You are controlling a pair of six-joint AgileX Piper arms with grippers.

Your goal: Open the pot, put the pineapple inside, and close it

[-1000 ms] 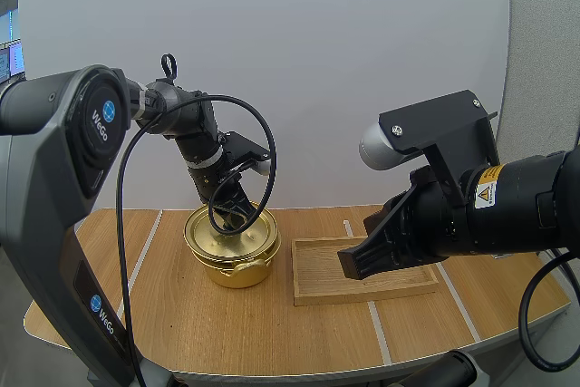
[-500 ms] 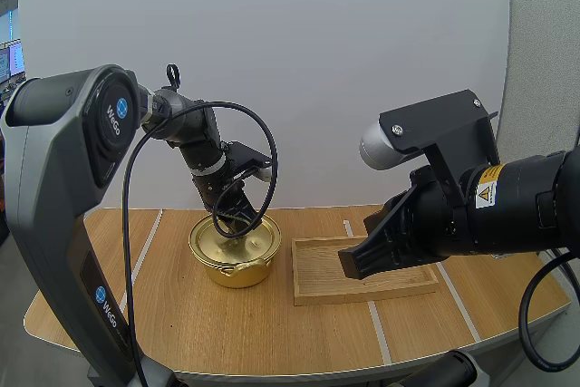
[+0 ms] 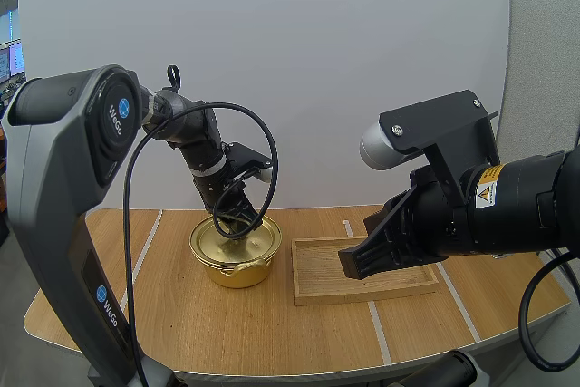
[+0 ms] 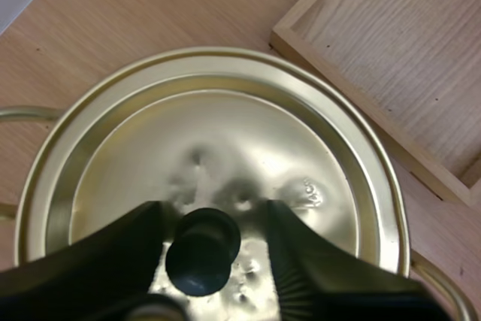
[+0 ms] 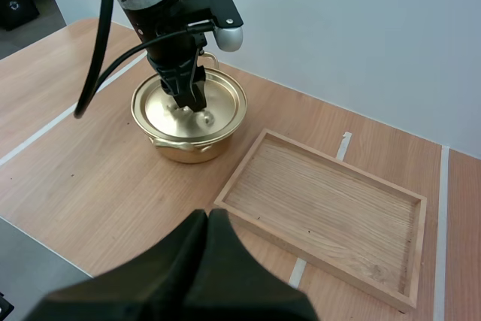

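Observation:
A gold pot (image 3: 234, 262) stands left of centre on the table with its lid (image 4: 225, 140) on. My left gripper (image 3: 236, 217) is down on the lid, open, with the black knob (image 4: 203, 252) between its fingers (image 4: 316, 268) and a small gap on each side. From the right wrist view, the left gripper (image 5: 186, 89) stands upright over the pot (image 5: 192, 122). My right gripper (image 3: 353, 265) hangs shut with nothing in it, above the front left part of the wooden tray (image 3: 313, 289); its fingers (image 5: 209, 249) lie together as one dark wedge.
The wooden tray (image 5: 406, 257) lies empty to the right of the pot, a short gap apart from it. Pale tape lines (image 3: 379, 333) run across the table. The table's rounded front edge (image 3: 272, 371) is near.
My left gripper has shifted slightly right and settled lower over the lid's knob. The right arm has not moved.

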